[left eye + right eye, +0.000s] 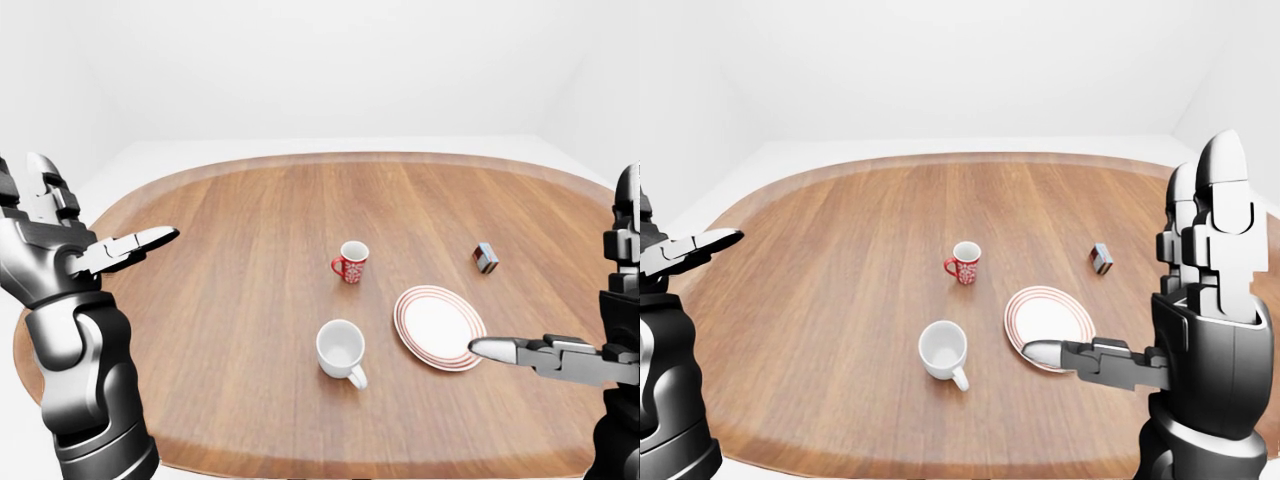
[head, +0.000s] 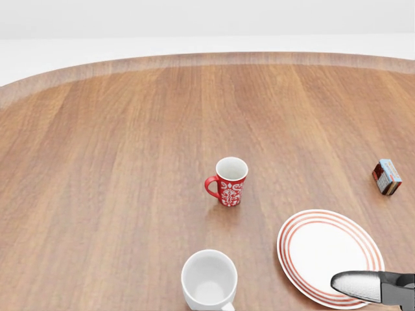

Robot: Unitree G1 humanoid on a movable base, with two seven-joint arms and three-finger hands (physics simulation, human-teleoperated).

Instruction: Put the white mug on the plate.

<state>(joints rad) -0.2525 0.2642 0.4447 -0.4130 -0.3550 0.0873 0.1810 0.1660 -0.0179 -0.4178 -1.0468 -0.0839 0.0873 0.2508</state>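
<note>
The white mug (image 1: 341, 349) stands upright on the wooden table (image 1: 240, 260), handle toward the bottom right of the left-eye view. To its right, a short gap away, lies the white plate (image 1: 440, 327) with red rings. My left hand (image 1: 100, 205) is raised open at the left, far from the mug and holding nothing. My right hand (image 1: 1130, 300) is open at the right with its fingers (image 1: 1215, 210) upright. Its thumb tip overlaps the plate's lower edge in the picture. In the head view only that thumb tip (image 2: 360, 284) shows.
A red patterned mug (image 1: 351, 262) stands above the white mug in the left-eye view. A small box (image 1: 485, 258) lies at the right, above the plate. The oval table's near rim (image 1: 330, 468) runs along the bottom, with white floor and walls around it.
</note>
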